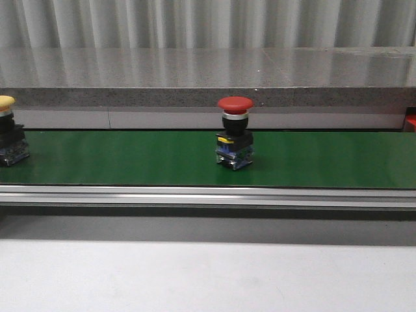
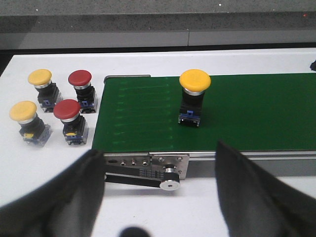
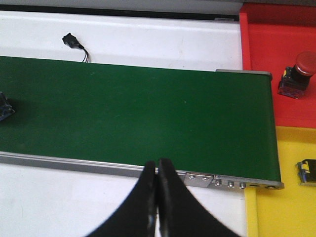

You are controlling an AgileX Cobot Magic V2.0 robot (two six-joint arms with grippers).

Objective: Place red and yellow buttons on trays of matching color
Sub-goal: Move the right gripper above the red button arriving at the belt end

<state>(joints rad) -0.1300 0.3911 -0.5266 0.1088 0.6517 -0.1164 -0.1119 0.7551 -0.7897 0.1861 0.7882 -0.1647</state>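
Observation:
On the green belt [image 1: 130, 159] a red button [image 1: 234, 140] stands upright near the middle, and a yellow button [image 1: 8, 133] stands at its far left end. The left wrist view shows that yellow button [image 2: 194, 96] beyond my left gripper [image 2: 158, 150], which is open and empty over the belt's end pulley. My right gripper [image 3: 158, 164] is shut on nothing at the belt's near rail. Beyond the belt's other end lie the red tray [image 3: 266, 39], holding a red button [image 3: 296, 76], and the yellow tray [image 3: 281, 212], with a button base [image 3: 307, 172] showing at the frame edge. Neither gripper shows in the front view.
Two yellow buttons [image 2: 39, 84] [image 2: 27, 123] and two red buttons [image 2: 81, 89] [image 2: 69, 121] stand on the white table beside the belt's left end. A small black connector [image 3: 74, 42] lies on the table behind the belt. A grey stone ledge [image 1: 208, 81] runs behind.

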